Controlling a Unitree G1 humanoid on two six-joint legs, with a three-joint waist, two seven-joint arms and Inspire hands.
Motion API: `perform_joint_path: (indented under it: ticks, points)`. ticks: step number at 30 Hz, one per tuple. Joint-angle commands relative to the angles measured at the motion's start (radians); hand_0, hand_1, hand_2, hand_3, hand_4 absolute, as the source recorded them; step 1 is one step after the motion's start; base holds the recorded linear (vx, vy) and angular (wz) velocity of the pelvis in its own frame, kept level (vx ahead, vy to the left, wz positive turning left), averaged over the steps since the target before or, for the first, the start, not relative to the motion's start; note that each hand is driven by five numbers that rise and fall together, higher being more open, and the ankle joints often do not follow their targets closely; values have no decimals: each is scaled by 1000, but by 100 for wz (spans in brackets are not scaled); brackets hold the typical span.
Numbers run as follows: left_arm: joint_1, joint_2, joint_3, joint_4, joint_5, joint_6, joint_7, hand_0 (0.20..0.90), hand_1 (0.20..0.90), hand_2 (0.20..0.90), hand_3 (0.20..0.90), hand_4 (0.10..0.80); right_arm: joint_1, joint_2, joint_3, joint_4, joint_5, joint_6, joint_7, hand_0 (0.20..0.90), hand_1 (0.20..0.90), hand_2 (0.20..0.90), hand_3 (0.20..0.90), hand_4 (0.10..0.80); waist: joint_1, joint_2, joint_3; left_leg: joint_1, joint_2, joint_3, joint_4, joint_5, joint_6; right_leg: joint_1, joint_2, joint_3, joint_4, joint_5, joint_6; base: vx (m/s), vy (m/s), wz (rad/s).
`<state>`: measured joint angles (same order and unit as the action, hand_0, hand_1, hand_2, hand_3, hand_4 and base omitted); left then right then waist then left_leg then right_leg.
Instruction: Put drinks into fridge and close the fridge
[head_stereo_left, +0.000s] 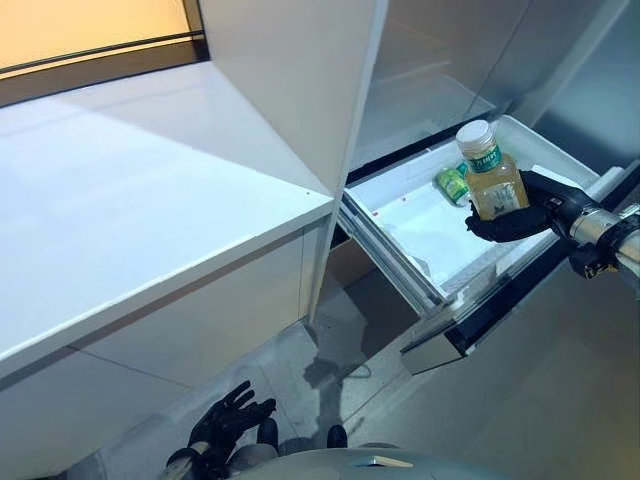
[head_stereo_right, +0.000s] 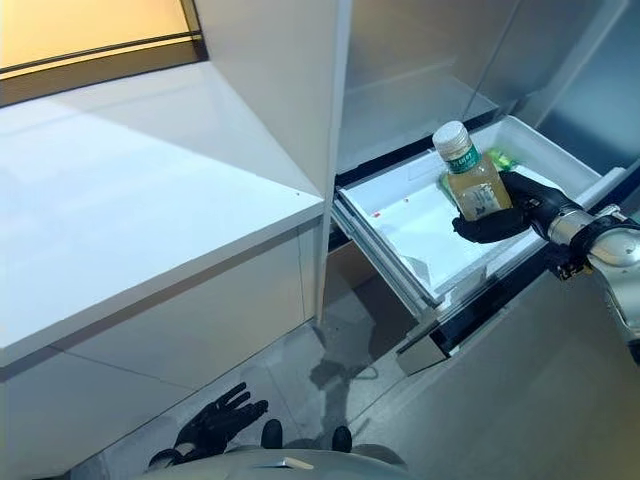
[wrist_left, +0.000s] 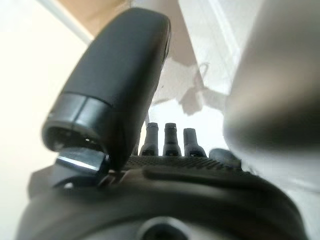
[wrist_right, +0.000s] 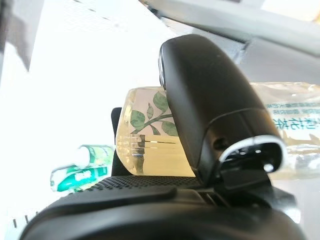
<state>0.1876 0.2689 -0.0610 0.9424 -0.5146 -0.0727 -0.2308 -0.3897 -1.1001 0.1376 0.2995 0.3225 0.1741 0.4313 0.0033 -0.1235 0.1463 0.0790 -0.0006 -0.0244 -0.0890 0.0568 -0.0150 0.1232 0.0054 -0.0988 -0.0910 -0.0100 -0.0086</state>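
Right wrist view: bottle (wrist_right: 150, 150) in right hand (wrist_right: 210, 115)

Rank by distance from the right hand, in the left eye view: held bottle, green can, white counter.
1. Bottle: gripped in the right hand, over the open drawer.
2. Green can: lying in the drawer, just left of the bottle.
3. White counter: far left.

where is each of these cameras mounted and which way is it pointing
Left eye view: on the head, looking down at the open fridge drawer; right hand holds the bottle, left hand hangs low.
Right eye view: beside it, same scene.
Left wrist view: on the left wrist, along its open, empty hand.
Right wrist view: on the right wrist, along its thumb curled round the bottle.
Shared: bottle and green can show in the eye views and right wrist view.
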Motion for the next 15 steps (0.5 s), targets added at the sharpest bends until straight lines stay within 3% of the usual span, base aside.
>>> perform_joint_path:
  ticks: [1,6,15]
  points:
    - [30,82,-7,25,62,-32,14,900,900,900,900,800,-321,-102,-14,117,23,-44,-43,300,300,300,200,100,84,-69,-34,-12,-23,36,15,-90,22,-60,2,-5,19,48,87,27,-97,21]
    - [33,117,-10,-7,80,-25,31,900,900,900,900,800,-405,-95,77,269,39,2,-67,300,300,300,200,100,122,-78,5,-44,-23,4,19,-80,23,-79,7,-13,20,56,84,17,-96,24]
    - [-9,142,-32,-42,53,-27,39,900,900,900,900,800,-467,-23,161,476,9,72,-59,300,300,300,200,100,150,-55,87,-108,-28,-24,24,-58,26,-136,6,-22,37,62,75,-46,-35,11]
